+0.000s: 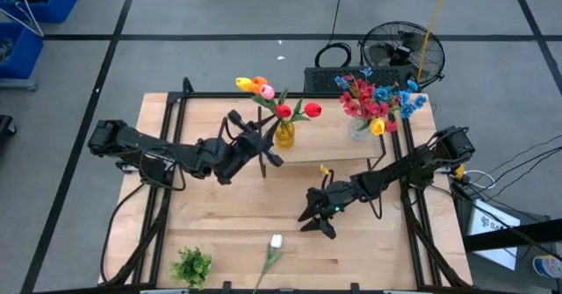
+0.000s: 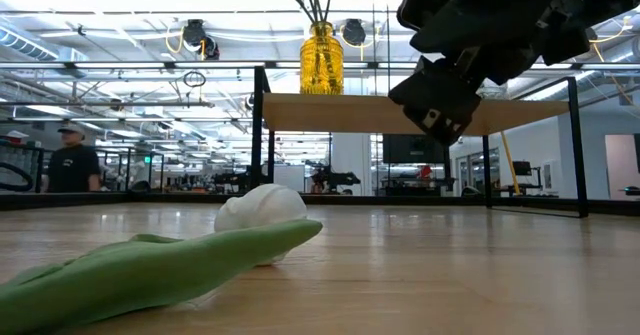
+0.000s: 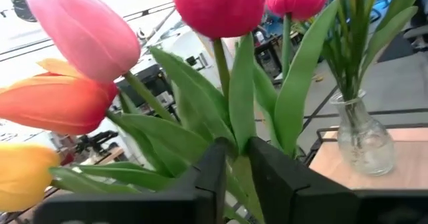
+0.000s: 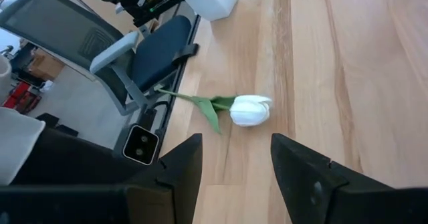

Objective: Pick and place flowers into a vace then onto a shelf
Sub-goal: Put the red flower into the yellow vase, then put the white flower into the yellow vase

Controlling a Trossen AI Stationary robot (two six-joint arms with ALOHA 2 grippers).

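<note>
A yellow glass vase stands on the light-wood shelf and holds red, pink, orange and yellow tulips. My left gripper is beside the vase and shut on their green stems. A clear vase with a red spray, blue blossoms and a yellow tulip stands further right on the shelf. A white tulip lies flat on the table near its near edge. My right gripper hovers open above the table, up and to the right of the white tulip. My left gripper pinches the tulips' green stems and leaves between its two fingers, low on the bunch. It comes level from the table's left. The bunch stands upright, blooms above the fingers. The lower stems and the vase are hidden below the fingers in the wrist view.
A short green leafy clump in a white pot sits at the near left corner. The shelf's black legs stand on the tabletop. Black frame rails run along both table sides. A fan stands beyond the far edge. People show in the room behind.
</note>
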